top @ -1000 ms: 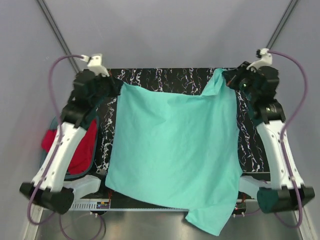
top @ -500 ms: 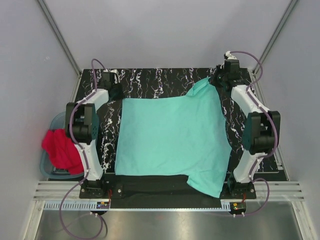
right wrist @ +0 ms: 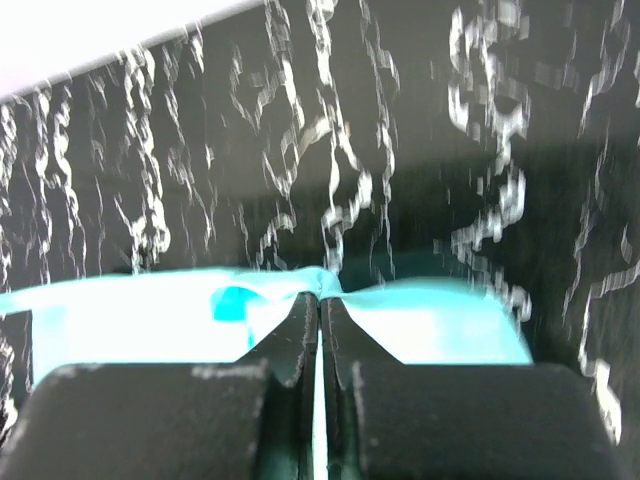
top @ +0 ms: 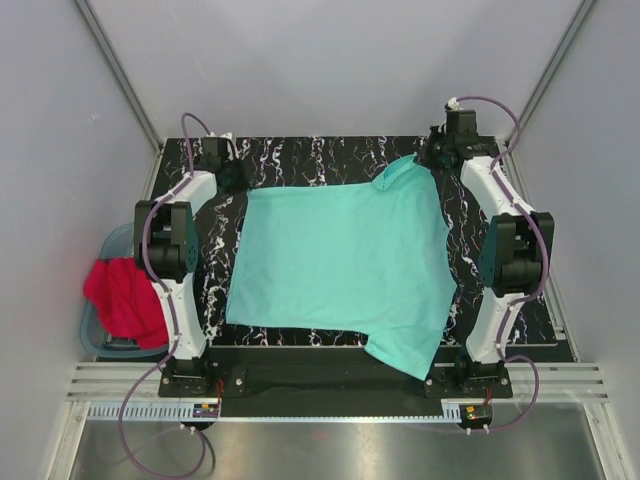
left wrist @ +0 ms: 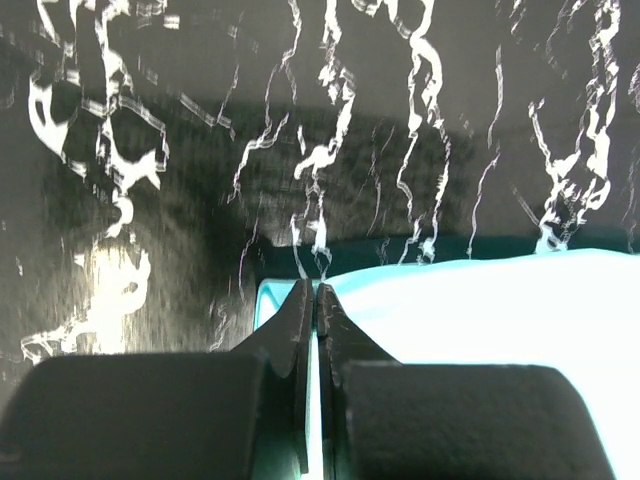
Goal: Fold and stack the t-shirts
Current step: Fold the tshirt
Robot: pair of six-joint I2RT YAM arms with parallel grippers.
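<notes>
The mint-teal t-shirt [top: 340, 260] lies spread flat on the black marbled table [top: 320, 160], one sleeve pointing toward the near right. At its far left corner, my left gripper [top: 234, 180] is shut on the cloth edge; the wrist view shows the left gripper's tips [left wrist: 315, 290] pinching the teal cloth [left wrist: 480, 300]. My right gripper [top: 424, 160] is shut on the far right corner beside a raised sleeve. In its wrist view the right gripper's tips [right wrist: 320, 298] bunch the teal cloth [right wrist: 120, 310]. The red t-shirt [top: 122, 298] lies crumpled off the table's left side.
A translucent blue-grey tub [top: 98, 340] holds the red shirt, left of the left arm. Both arms stretch along the table's sides toward the far edge. Grey walls enclose the table, and a metal rail runs along its near edge.
Both arms came down from a raised hold and reached to the far side. The teal shirt went from hanging in the air to lying flat on the table, then slid slightly farther back.
</notes>
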